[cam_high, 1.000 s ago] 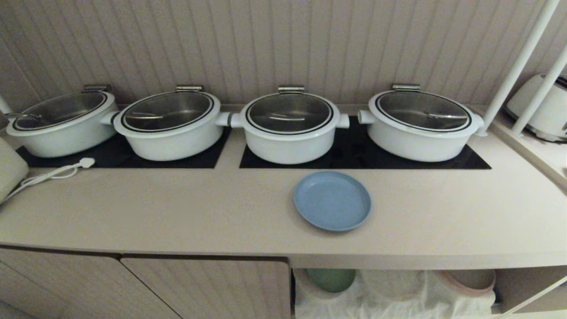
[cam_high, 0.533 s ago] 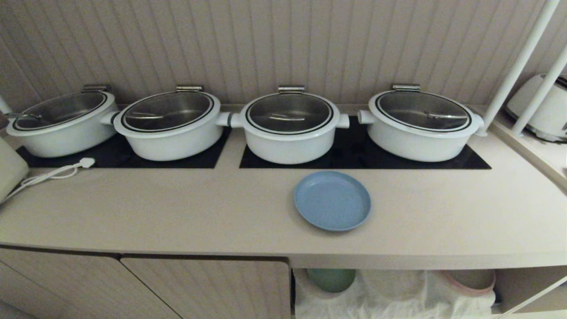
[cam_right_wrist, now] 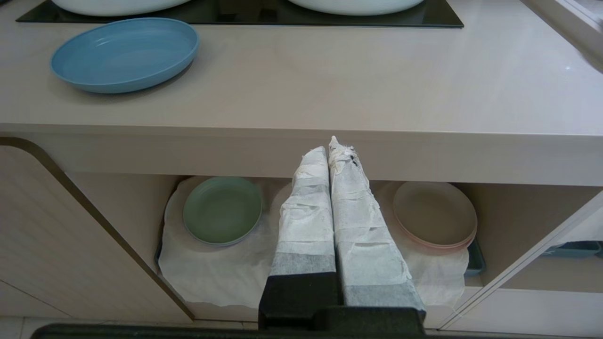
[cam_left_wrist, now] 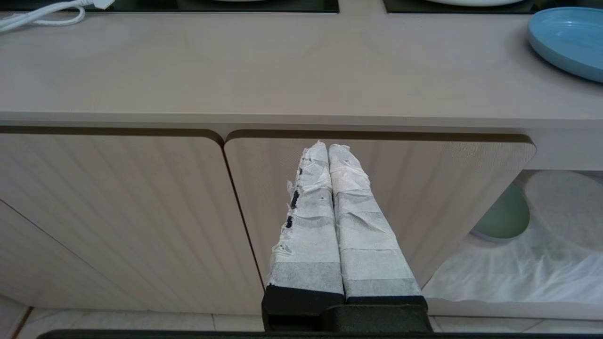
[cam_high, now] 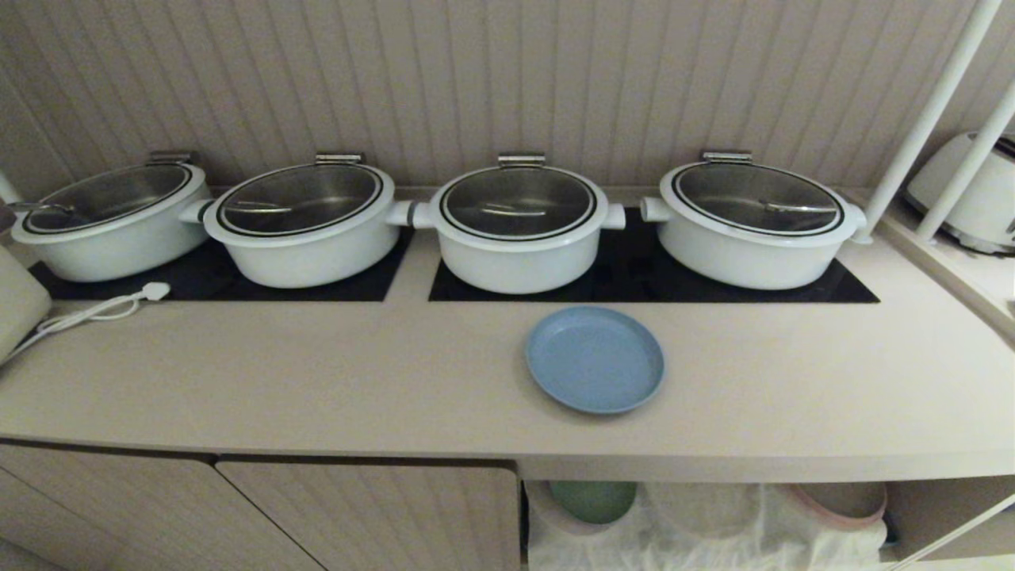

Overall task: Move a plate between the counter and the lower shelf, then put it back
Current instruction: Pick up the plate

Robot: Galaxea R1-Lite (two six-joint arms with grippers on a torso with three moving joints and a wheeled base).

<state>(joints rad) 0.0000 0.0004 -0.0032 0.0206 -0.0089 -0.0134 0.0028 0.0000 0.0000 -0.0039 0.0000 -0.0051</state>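
Blue plate point(cam_high: 595, 360) sat flat on the counter point(cam_high: 317, 381), just in front of the right hob panel point(cam_high: 825, 292), between the third and fourth white pots point(cam_high: 519, 230) in the row. Nothing touched it.

Left gripper point(cam_left_wrist: 329, 147) was below the counter edge, in front of the ribbed cabinet doors point(cam_left_wrist: 118, 212), with its cloth-wrapped fingers point(cam_left_wrist: 351, 216) pressed together and nothing between them. Right gripper point(cam_right_wrist: 328, 149) was also below the counter edge, in front of the lower shelf point(cam_right_wrist: 132, 207), fingers point(cam_right_wrist: 306, 212) pressed together, holding nothing. Neither arm showed in the head view.

On the lower shelf a rumpled white cloth point(cam_right_wrist: 221, 268) covered the floor. A green plate point(cam_right_wrist: 222, 210) lay on it to the left and a beige pink-edged plate point(cam_right_wrist: 434, 214) to the right. Between them there looked to be a cloth-covered round hump, but the right gripper blocked most of it, so not sure.

A white cable and plug point(cam_high: 119, 305) lay on the counter's left end, by the left hob panel point(cam_high: 206, 281). A white appliance point(cam_high: 963, 194) stood on the side ledge far right.
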